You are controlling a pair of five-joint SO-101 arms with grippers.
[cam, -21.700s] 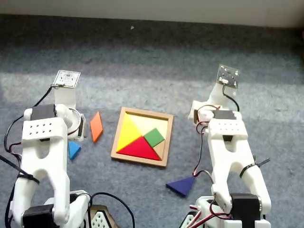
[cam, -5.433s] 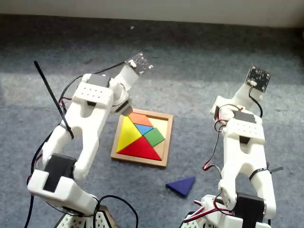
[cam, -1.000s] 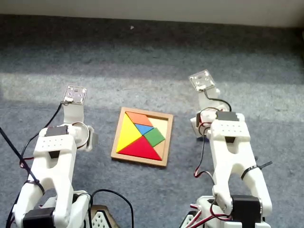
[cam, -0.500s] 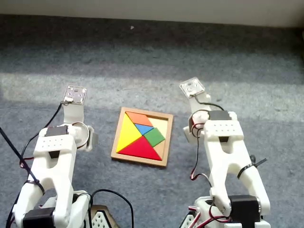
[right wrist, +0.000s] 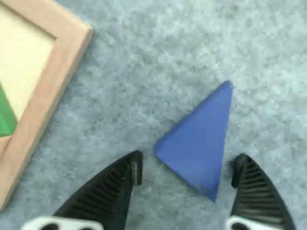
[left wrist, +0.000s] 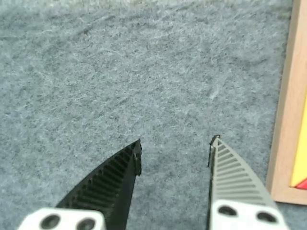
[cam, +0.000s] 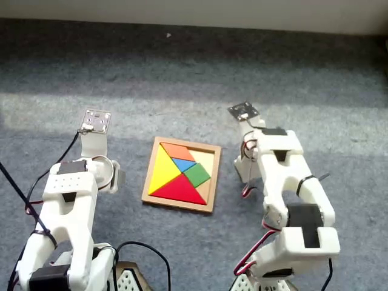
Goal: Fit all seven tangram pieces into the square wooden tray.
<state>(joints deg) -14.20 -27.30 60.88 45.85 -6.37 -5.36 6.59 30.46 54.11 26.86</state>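
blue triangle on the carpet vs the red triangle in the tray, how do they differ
Place: the blue triangle lies on the carpet outside the tray; the red triangle sits inside it.
Neighbours: the blue triangle lies alone, straddled by the open right gripper; the red triangle abuts the yellow piece and green piece.
Shared: both are triangles lying flat.

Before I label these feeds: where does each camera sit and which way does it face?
High view: fixed overhead, looking down; both arms flank the tray.
Left wrist view: on the left arm, facing down; open left gripper over carpet.
Right wrist view: on the right arm, facing down; open right gripper astride the blue triangle.
Shared: all show the tray.
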